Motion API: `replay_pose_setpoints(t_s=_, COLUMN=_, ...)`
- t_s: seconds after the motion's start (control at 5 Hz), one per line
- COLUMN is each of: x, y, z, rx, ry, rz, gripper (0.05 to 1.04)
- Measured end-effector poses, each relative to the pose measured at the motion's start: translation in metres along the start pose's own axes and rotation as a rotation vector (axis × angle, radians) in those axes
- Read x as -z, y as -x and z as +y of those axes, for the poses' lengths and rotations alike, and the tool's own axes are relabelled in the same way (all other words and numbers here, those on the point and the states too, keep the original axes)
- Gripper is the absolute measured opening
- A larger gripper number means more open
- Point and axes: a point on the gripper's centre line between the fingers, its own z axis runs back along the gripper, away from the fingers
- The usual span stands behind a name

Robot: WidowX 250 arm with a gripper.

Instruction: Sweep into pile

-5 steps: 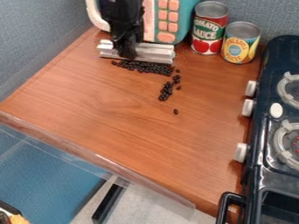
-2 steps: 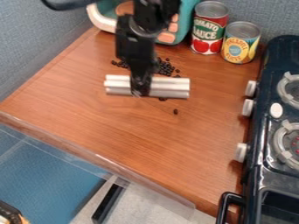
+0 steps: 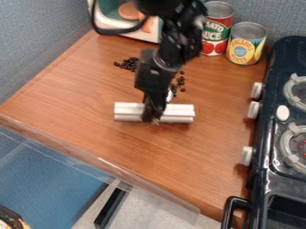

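in the camera view, one gripper had its fingers closed on one ridged bar, mid-counter, near many small, round beans. two cylindrical metal cans stood near a glossy stove with three knobs.

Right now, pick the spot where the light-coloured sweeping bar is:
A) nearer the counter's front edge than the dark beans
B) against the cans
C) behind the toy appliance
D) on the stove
A: the bar sits in front of the visible beans, toward the clear-trimmed edge.
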Motion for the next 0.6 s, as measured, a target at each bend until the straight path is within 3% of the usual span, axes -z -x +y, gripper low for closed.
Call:
replay_pose_setpoints(t_s=0.4, x=0.007, y=0.005, z=0.016, rx=-0.088, ry=-0.081, rz=-0.031, gripper=0.363)
replay_pose_setpoints(t_s=0.6, x=0.007, y=0.007, z=0.023, rx=-0.068, ry=-0.077, rz=-0.023, gripper=0.363)
